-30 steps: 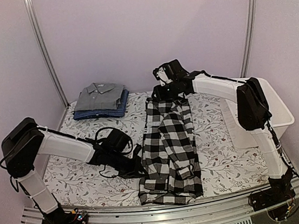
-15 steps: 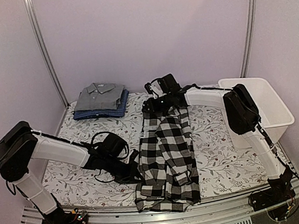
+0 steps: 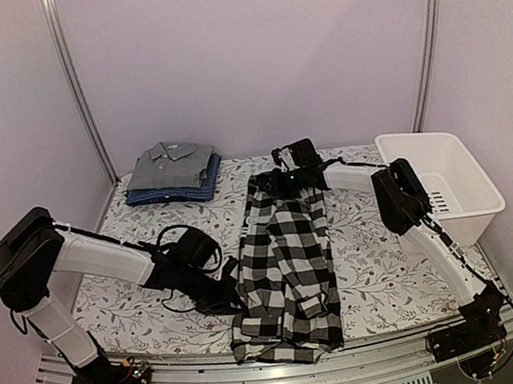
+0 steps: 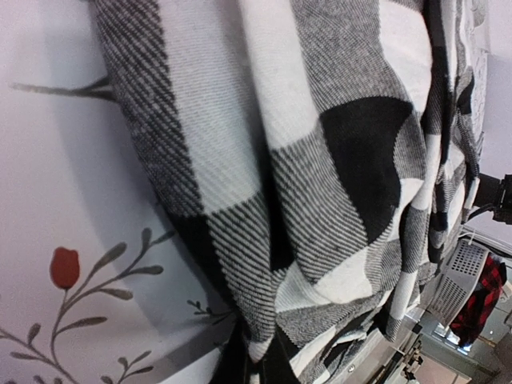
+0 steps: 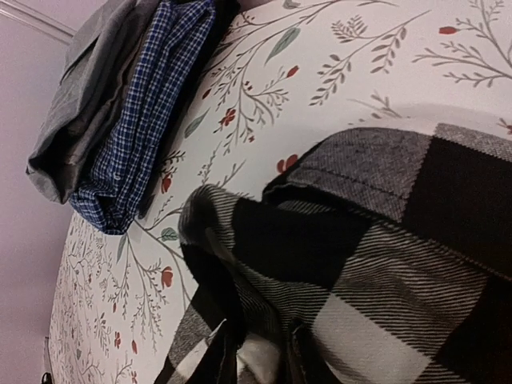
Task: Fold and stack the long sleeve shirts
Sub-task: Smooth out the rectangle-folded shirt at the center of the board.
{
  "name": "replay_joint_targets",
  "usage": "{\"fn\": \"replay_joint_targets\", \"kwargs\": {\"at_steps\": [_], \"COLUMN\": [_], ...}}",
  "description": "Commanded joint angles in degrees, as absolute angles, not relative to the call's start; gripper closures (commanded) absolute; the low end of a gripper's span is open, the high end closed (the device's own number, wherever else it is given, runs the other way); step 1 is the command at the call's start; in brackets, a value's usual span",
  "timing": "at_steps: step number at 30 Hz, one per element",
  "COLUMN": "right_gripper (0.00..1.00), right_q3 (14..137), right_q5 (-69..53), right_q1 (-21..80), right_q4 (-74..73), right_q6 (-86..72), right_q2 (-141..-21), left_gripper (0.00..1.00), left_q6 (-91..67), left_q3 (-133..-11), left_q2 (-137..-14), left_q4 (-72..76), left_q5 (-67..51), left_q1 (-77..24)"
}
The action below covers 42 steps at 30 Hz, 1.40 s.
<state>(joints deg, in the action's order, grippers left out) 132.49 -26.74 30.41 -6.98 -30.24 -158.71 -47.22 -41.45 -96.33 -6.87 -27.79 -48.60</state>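
The black-and-white checked shirt (image 3: 284, 263) lies lengthwise down the middle of the flowered table, folded narrow. My left gripper (image 3: 234, 293) is shut on its lower left edge; in the left wrist view a fold of the checked shirt (image 4: 320, 160) runs down into the left gripper (image 4: 256, 372). At the shirt's far end, my right gripper (image 3: 285, 181) is low over the table. In the right wrist view, the right gripper (image 5: 260, 356) holds a bunch of the checked shirt (image 5: 376, 264) between its fingers (image 5: 220, 356). The grey shirt (image 3: 173, 163) lies folded on the blue shirt (image 3: 174, 193) at the back left.
A white plastic basket (image 3: 467, 194) stands at the right edge of the table. The grey shirt (image 5: 88, 80) and blue shirt (image 5: 148, 104) stack lies just left of my right gripper. The table's metal front rail (image 3: 289, 380) runs below the shirt's hem.
My right gripper has come down from above the table with the shirt's far end and narrowed on the cloth. The left gripper has shut fully and drawn the lower edge slightly left.
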Motion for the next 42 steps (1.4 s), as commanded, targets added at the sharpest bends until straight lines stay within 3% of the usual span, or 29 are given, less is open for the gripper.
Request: {"fn": "replay_joint_targets", "kwargs": {"at_steps": [1, 7, 12, 17, 21, 27, 33, 36, 42], "right_gripper": [0.78, 0.73, 0.66, 0.59, 0.60, 0.71, 0.72, 0.72, 0.72], "right_q3": [135.06, 135.14, 135.07, 132.20, 120.49, 98.46, 78.11, 72.62, 72.91], "right_q5": [-27.45, -28.07, -28.13, -27.04, -26.26, -27.44, -28.40, -28.82, -28.39], "right_q1": [29.58, 29.07, 28.92, 29.05, 29.78, 33.60, 37.68, 37.97, 37.78], "right_q4": [-3.91, -3.27, -6.20, -10.27, -10.32, -6.99, 2.39, 4.78, 4.43], "right_q6": [-35.33, -36.12, -32.37, -28.54, -27.98, -27.71, -30.74, -32.16, -31.33], "right_q2": [-162.47, -160.12, -153.25, -144.03, -135.36, -120.96, -109.76, -108.87, -113.49], "left_gripper": [0.99, 0.92, 0.75, 0.66, 0.65, 0.65, 0.66, 0.66, 0.67], "left_q6": [-46.97, -46.87, -45.26, -42.82, -41.26, -38.25, -36.48, -36.53, -36.37], "left_q3": [-43.03, -44.15, -46.52, -49.36, -51.06, -54.29, -57.92, -58.10, -58.40], "left_q2": [-94.91, -94.38, -92.02, -89.51, -87.81, -88.24, -92.41, -93.59, -96.06], "left_q4": [-10.74, -12.22, -15.54, -18.18, -21.06, -20.57, -19.93, -18.71, -16.78], "left_q5": [-27.05, -24.79, -20.65, -17.48, -15.43, -16.55, -18.21, -19.03, -19.81], "left_q1": [-49.49, -49.31, -48.57, -47.31, -46.17, -43.95, -43.51, -43.53, -43.09]}}
